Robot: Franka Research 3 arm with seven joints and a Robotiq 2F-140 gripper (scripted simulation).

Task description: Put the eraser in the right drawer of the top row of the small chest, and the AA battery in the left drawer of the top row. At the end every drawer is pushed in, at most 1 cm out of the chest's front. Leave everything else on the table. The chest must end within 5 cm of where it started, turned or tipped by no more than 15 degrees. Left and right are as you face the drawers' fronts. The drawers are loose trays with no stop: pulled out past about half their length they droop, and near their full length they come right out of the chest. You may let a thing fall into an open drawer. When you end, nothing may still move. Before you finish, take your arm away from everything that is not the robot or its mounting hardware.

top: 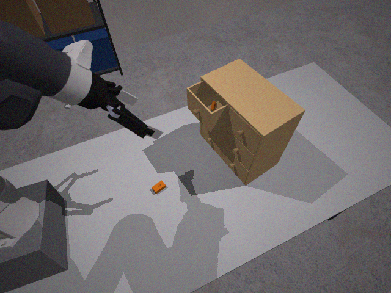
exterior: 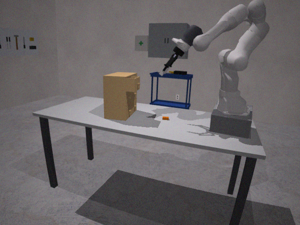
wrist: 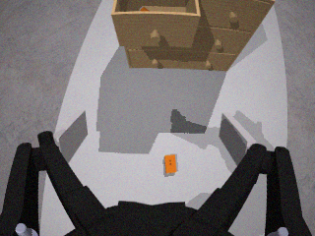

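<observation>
The claw, spread wide and grasping nothing, hovers above the counter as an orange block lies before the chest (its top-left drawer open).

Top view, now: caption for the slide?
Open gripper hangs clear of the chest, its top-left drawer pulled out, an orange object inside.
</observation>
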